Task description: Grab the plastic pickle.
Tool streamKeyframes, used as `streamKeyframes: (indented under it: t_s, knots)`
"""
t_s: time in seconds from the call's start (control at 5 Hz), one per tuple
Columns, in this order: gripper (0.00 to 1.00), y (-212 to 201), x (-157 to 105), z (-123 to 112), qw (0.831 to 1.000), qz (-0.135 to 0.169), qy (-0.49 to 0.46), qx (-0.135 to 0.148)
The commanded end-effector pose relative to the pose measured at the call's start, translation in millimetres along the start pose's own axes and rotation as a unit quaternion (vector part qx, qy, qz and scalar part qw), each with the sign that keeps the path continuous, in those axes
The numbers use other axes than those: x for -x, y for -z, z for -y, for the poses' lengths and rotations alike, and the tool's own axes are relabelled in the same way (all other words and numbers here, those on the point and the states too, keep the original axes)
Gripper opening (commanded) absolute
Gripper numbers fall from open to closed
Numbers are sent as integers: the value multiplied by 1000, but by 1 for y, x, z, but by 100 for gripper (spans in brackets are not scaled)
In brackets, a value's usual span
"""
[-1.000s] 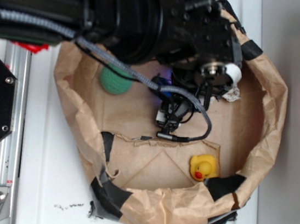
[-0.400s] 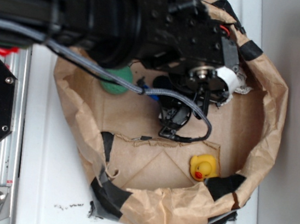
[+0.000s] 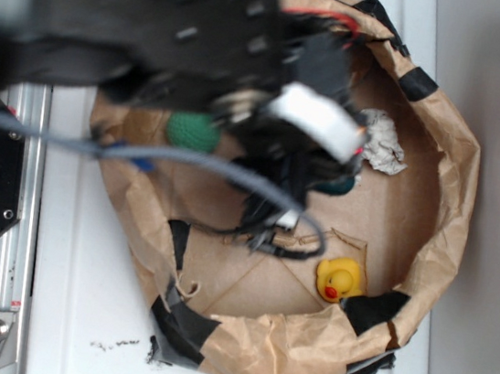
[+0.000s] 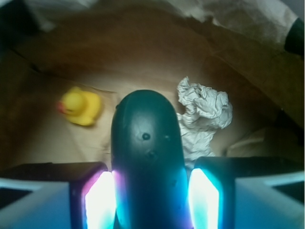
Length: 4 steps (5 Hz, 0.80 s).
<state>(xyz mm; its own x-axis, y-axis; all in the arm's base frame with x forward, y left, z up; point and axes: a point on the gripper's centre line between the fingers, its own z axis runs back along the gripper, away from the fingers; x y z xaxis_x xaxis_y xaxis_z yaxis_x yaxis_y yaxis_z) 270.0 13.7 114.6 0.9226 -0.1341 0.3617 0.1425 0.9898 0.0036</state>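
- Pickle [image 4: 147, 157] sits squarely between the two lit pads [image 4: 100, 200], its dark teal body filling the gap and its rounded end poking out ahead of the jaws; the gripper [image 4: 151, 200] is clamped on it, both pads pressed to its flanks.
- Held lengthwise like that, the long glossy shape gets grip along its sides, which I judge is steadier than pinching it across the ends.
- From the outside view only a sliver of teal [image 3: 335, 185] shows under the blurred black arm [image 3: 159, 37], so how high it hangs over the paper floor I cannot tell.
- Ahead of the jaws and to the right lies a crumpled white paper wad [image 4: 205, 114], near the pickle's tip; ahead and to the left stands a yellow rubber duck [image 4: 81, 106], well apart.
- A light-green ball [image 3: 193, 131] rests behind the arm, untouched.
- Brown paper walls [image 3: 454, 177] ring everything; lifting straight up looks the clearest way out.
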Motion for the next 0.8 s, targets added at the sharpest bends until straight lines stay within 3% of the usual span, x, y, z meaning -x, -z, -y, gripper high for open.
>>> streamKeyframes:
  t_s: [0.0, 0.2, 0.4, 0.6]
  knots:
    - [0, -70, 4, -3, 999, 16, -34, 36]
    - [0, -97, 2, -8, 999, -10, -37, -9]
    - [0, -100, 1, -13, 999, -6, -52, -4]
    - [0, -98, 4, -17, 998, -2, -65, -22]
